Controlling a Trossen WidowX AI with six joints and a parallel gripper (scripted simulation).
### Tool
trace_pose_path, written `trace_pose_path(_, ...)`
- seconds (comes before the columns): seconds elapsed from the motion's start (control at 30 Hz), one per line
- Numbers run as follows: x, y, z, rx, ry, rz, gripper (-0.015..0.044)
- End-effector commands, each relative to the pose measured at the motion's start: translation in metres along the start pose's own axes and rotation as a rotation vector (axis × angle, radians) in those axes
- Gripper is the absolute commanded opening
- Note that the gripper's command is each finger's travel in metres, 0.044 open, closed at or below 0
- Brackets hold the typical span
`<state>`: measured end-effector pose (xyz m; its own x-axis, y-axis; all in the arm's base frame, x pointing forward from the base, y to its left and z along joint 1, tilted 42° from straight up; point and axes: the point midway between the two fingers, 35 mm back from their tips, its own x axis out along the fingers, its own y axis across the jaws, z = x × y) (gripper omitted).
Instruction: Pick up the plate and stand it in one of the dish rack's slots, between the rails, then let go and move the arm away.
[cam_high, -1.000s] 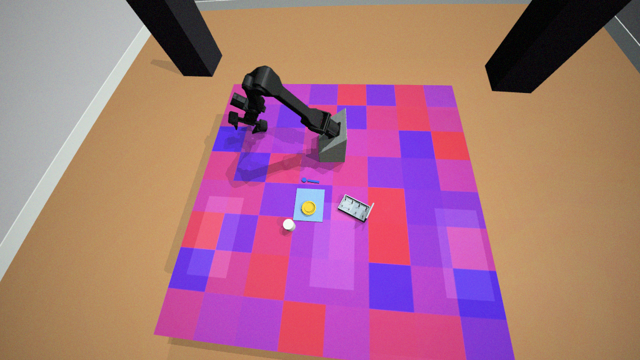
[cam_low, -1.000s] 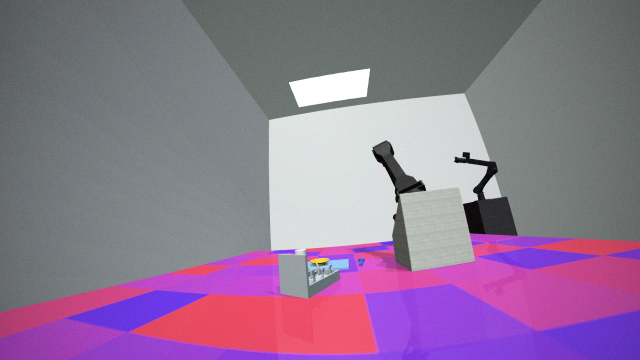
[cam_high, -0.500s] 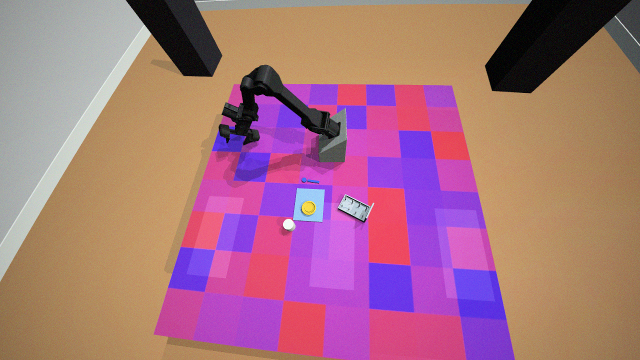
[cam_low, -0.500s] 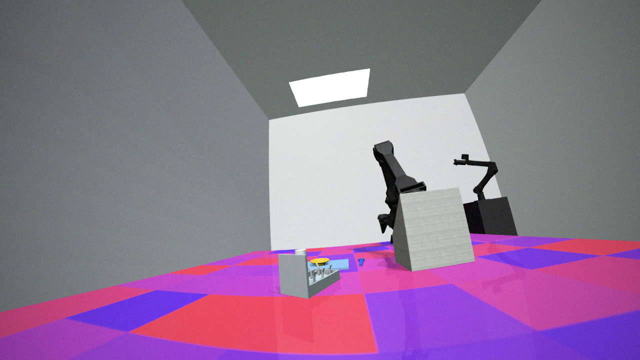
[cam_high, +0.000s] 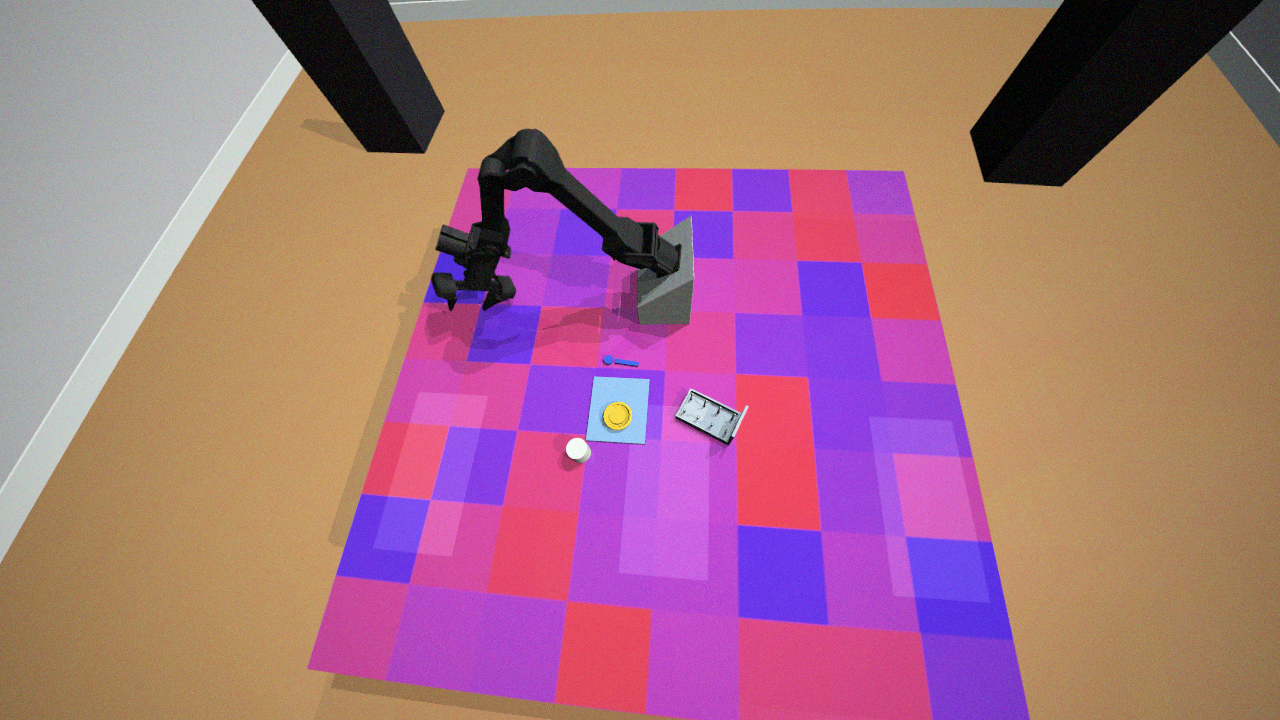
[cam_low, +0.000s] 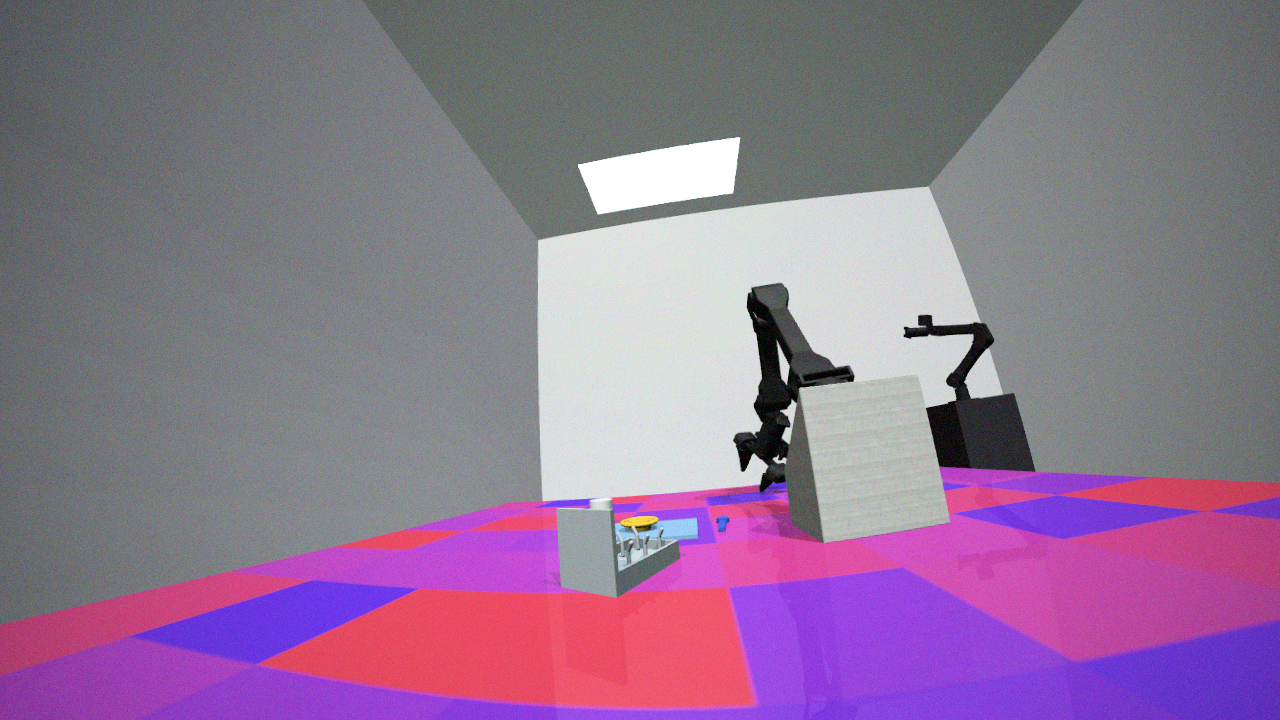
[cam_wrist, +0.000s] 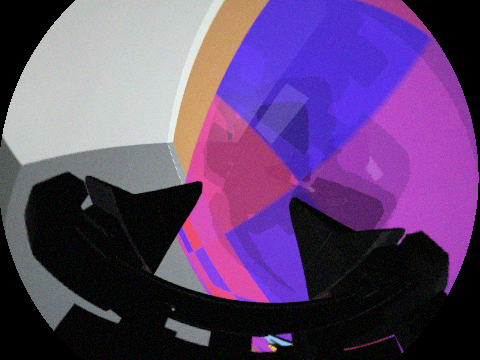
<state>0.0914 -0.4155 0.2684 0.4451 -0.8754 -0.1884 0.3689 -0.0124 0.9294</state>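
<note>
A round yellow plate (cam_high: 617, 415) (cam_low: 639, 522) lies flat on a light blue mat. The grey dish rack (cam_high: 708, 416) (cam_low: 586, 551) stands to the right of the mat in the top view, with short rails inside and a tall panel at one end. I see no plate in its slots. My gripper (cam_high: 468, 307) (cam_low: 751, 481) (cam_wrist: 246, 195) is open and empty. It hangs above the tabletop near the far left edge, well away from plate and rack. In the wrist view only table, shadows, floor and walls show between the fingertips.
The light blue mat (cam_high: 620, 390) (cam_low: 684, 527) bears the plate. A white cup (cam_high: 577, 449) (cam_low: 600, 504) stands at its near left corner. A blue spoon-like thing (cam_high: 621, 361) (cam_low: 722, 522) lies between mat and arm base. The wedge-shaped arm base (cam_high: 666, 300) (cam_low: 872, 461) stands behind it.
</note>
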Motion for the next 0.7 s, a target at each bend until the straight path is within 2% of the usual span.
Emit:
trace_pose_path(0.0, 0.007, 0.005, -0.019, -0.027, 0.036, -0.008, 0.0400)
trace_pose_path(0.67, 0.023, 0.020, -0.128, -0.218, 0.240, -0.047, 0.0400)
